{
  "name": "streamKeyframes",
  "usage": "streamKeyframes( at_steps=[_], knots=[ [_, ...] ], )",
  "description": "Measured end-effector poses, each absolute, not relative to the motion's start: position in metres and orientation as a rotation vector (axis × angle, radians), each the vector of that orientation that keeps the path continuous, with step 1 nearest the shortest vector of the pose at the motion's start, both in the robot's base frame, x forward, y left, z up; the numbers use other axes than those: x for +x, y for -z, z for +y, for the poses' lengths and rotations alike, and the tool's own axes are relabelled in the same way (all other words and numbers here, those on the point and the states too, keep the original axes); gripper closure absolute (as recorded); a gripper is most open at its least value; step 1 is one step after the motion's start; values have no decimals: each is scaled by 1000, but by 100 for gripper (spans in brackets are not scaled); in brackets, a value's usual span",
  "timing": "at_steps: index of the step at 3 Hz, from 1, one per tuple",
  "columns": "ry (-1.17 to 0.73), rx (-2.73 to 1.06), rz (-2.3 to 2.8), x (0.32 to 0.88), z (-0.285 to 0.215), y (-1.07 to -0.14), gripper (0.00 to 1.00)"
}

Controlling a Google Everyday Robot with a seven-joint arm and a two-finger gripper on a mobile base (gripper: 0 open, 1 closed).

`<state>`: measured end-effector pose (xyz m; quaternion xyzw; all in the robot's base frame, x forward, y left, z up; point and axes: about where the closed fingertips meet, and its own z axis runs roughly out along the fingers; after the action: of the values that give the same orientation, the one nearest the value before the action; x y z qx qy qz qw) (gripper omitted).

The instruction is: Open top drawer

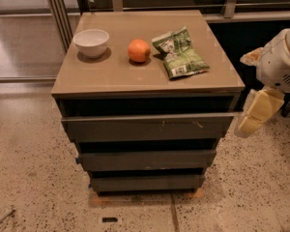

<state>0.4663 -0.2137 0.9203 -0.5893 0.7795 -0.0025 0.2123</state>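
Top drawer (147,128): dark grey, scuffed right end; claw (250,121) just right.

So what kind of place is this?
Probably an office or lab snack corner: speckled hard floor, a white round bowl, an orange fruit and a green crinkly snack bag on a tan-topped cabinet above the dark grey top drawer. The robot's pale gripper hangs right of the cabinet.

Cab top (130,79): bowl (91,42), orange (138,50), snack bag (180,53); gripper (256,115) off R edge.
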Motion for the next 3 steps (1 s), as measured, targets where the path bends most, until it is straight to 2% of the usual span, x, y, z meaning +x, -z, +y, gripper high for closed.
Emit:
streamKeyframes(
  at_steps=[3],
  knots=[
    [-195,-1674,2141,494,-170,-817,0]
  ],
)
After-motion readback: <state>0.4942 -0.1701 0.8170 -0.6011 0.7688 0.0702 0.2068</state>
